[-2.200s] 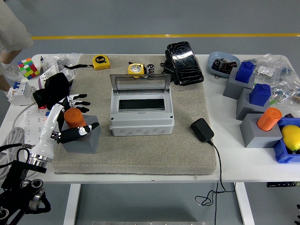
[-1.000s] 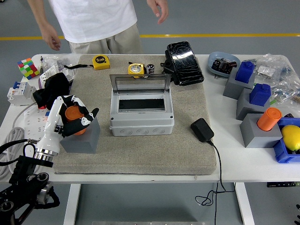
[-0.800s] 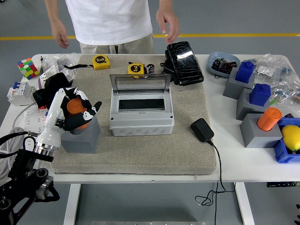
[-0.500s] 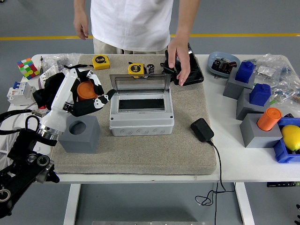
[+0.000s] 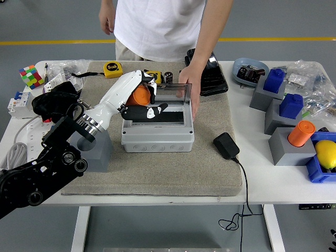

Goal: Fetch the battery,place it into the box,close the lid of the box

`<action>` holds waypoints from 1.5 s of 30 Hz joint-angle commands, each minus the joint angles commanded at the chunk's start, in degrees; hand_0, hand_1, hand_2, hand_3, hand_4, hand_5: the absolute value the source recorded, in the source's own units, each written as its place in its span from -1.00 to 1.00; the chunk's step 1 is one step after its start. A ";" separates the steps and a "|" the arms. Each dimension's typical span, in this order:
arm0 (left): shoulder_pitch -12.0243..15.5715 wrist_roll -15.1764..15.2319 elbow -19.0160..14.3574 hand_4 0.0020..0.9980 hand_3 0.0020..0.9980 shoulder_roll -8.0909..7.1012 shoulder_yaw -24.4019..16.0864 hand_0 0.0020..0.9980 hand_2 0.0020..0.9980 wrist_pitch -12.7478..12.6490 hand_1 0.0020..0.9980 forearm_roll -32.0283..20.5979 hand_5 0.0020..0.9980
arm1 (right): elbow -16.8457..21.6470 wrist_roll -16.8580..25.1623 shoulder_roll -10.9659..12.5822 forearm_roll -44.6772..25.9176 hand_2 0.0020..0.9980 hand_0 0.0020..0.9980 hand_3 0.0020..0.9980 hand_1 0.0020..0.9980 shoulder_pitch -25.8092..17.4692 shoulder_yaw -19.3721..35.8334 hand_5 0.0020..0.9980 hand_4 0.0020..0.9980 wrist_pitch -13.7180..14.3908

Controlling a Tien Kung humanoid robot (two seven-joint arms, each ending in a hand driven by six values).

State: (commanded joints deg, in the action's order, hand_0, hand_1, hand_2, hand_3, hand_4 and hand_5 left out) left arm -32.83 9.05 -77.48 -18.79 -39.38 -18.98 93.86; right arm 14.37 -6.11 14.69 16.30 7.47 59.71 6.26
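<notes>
- Since half a second ago, the orange cylindrical battery [image 5: 139, 95] has been carried rightward from above the grey holder block [image 5: 97, 148] to over the open grey plastic junction box [image 5: 157, 127], and the person's hand [image 5: 188, 92] has been moved from the black pouch [image 5: 208, 73] to the box's lid.
- At the far left, a multicoloured puzzle cube [image 5: 30, 75] is seen near the white table's [image 5: 283, 186] edge.
- The left arm is stretched diagonally up and right from the lower left corner, passing over the grey holder block.
- The left hand [image 5: 142, 100] is held above the box's left half, its white and black fingers clamped on the battery, one black fingertip pointing right over the opening.
- The transparent hinged lid [image 5: 173, 92] is held upright by the person's hand, which is touching its right edge.
- A black power adapter [image 5: 226, 145] lies right of the box on the grey mat [image 5: 157, 173].
- The right arm is out of view.
</notes>
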 joint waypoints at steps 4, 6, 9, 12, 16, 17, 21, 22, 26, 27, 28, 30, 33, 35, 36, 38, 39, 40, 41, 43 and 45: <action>-2.50 -5.84 0.99 0.59 -0.57 0.75 3.30 -0.87 -0.59 1.89 -0.86 6.72 -1.00 | 0.01 0.05 -0.12 -0.25 0.29 0.26 0.07 0.31 -0.08 -0.58 -0.15 0.92 0.15; -3.27 -7.75 1.56 0.59 -0.57 1.14 4.49 -0.87 -0.59 2.42 -0.86 7.90 -1.00 | 0.04 0.11 -0.16 -0.35 0.29 0.26 0.07 0.31 -0.10 -0.82 -0.15 0.92 0.23; -4.47 -9.59 3.01 0.68 -0.39 1.88 6.33 -0.86 -0.56 2.73 -0.86 8.44 -1.00 | 0.04 0.15 -0.18 -0.50 0.29 0.26 0.07 0.31 -0.11 -1.21 -0.15 0.92 0.28; -5.83 -10.65 5.08 0.68 -0.39 2.93 7.89 -0.86 -0.56 2.65 -0.86 7.84 -1.00 | 0.03 0.15 -0.17 -0.61 0.29 0.26 0.07 0.31 -0.05 -1.45 -0.15 0.92 0.32; -7.12 -12.11 7.85 0.86 -0.28 4.51 8.79 -0.87 -0.55 2.75 -0.85 7.59 -1.00 | 0.04 0.13 -0.16 -0.70 0.29 0.26 0.07 0.31 -0.07 -1.59 -0.15 0.92 0.35; -7.36 -12.35 8.48 0.86 -0.28 4.90 8.85 -0.87 -0.55 2.77 -0.85 7.51 -1.00 | 0.07 0.14 -0.15 -0.71 0.29 0.26 0.07 0.31 -0.07 -1.57 -0.15 0.92 0.38; -8.18 -13.38 10.33 0.96 -0.24 6.29 8.86 -0.87 -0.53 2.24 -0.83 6.63 -1.00 | 0.03 0.12 -0.15 -0.78 0.29 0.26 0.07 0.31 -0.14 -1.64 -0.15 0.92 0.32; -8.37 -13.58 10.90 0.96 -0.24 6.66 8.86 -0.87 -0.53 2.20 -0.83 6.38 -1.00 | 0.01 0.10 -0.16 -0.79 0.29 0.26 0.07 0.31 -0.17 -1.69 -0.15 0.92 0.29; -8.59 -14.09 12.42 0.96 -0.24 7.71 8.81 -0.87 -0.53 1.86 -0.83 5.88 -1.00 | 0.07 0.21 -0.24 -0.74 0.29 0.26 0.07 0.31 -0.31 -1.59 -0.15 0.92 0.32; -8.55 -14.09 12.65 1.00 -0.12 7.89 8.80 -0.83 -0.45 1.77 -0.75 5.77 -1.00 | 0.08 0.23 -0.25 -0.72 0.29 0.26 0.07 0.31 -0.34 -1.55 -0.15 0.92 0.34; -8.49 -14.00 12.88 1.00 -0.12 8.08 8.78 -0.83 -0.45 1.63 -0.75 5.58 -1.00 | 0.07 0.26 -0.26 -0.70 0.29 0.26 0.07 0.31 -0.37 -1.51 -0.15 0.92 0.36; -8.37 -13.72 13.26 1.00 -0.12 8.44 8.65 -0.83 -0.45 1.24 -0.75 5.22 -1.00 | 0.09 0.32 -0.27 -0.66 0.29 0.26 0.07 0.31 -0.40 -1.47 -0.15 0.92 0.37; -8.35 -13.39 13.46 1.00 -0.03 8.77 8.32 -0.73 -0.38 0.76 -0.61 5.33 -1.00 | 0.10 0.37 -0.32 -0.60 0.29 0.26 0.07 0.31 -0.37 -1.35 -0.15 0.92 0.32; -8.34 -13.25 13.45 1.00 -0.03 8.87 8.12 -0.73 -0.38 0.58 -0.61 5.33 -1.00 | 0.08 0.36 -0.37 -0.53 0.29 0.26 0.07 0.31 -0.36 -1.24 -0.15 0.92 0.28; -8.35 -13.11 13.51 1.00 -0.03 8.93 7.99 -0.73 -0.38 0.42 -0.61 5.34 -1.00 | 0.08 0.37 -0.38 -0.51 0.29 0.26 0.07 0.31 -0.35 -1.21 -0.15 0.92 0.26; -8.33 -12.99 13.63 1.00 -0.03 8.95 7.77 -0.73 -0.38 0.35 -0.61 5.19 -1.00 | 0.10 0.36 -0.38 -0.45 0.29 0.26 0.07 0.31 -0.30 -1.08 -0.15 0.92 0.29; -8.34 -12.83 13.75 1.00 0.01 8.96 7.69 -0.71 -0.34 0.27 -0.51 5.11 -0.96 | 0.12 0.38 -0.38 -0.41 0.29 0.26 0.07 0.31 -0.26 -1.01 -0.15 0.92 0.32; -8.34 -12.72 13.85 1.00 0.01 8.95 7.63 -0.71 -0.34 0.23 -0.51 5.09 -0.96 | 0.15 0.38 -0.37 -0.37 0.29 0.26 0.07 0.31 -0.22 -0.96 -0.15 0.92 0.34; -8.37 -12.60 14.02 1.00 0.01 8.95 7.61 -0.71 -0.34 0.12 -0.51 4.97 -0.96 | 0.17 0.39 -0.36 -0.30 0.29 0.26 0.07 0.31 -0.17 -0.89 -0.15 0.92 0.39; -8.43 -12.02 14.29 1.00 0.01 8.94 7.68 -0.71 -0.34 -0.10 -0.51 4.92 -0.96 | 0.22 0.41 -0.35 -0.23 0.29 0.26 0.07 0.31 -0.15 -0.85 -0.15 0.92 0.45; -8.55 -11.33 14.55 1.00 -0.01 8.89 7.87 -0.71 -0.42 0.01 -0.65 4.90 -0.95 | 0.28 0.46 -0.37 -0.17 0.29 0.26 0.07 0.31 -0.16 -0.79 -0.15 0.91 0.52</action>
State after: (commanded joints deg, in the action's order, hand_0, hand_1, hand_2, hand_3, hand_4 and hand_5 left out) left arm -41.38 -2.29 -62.93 -9.90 -31.52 -18.97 98.76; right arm 14.65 -5.65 14.32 16.13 7.31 58.92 6.78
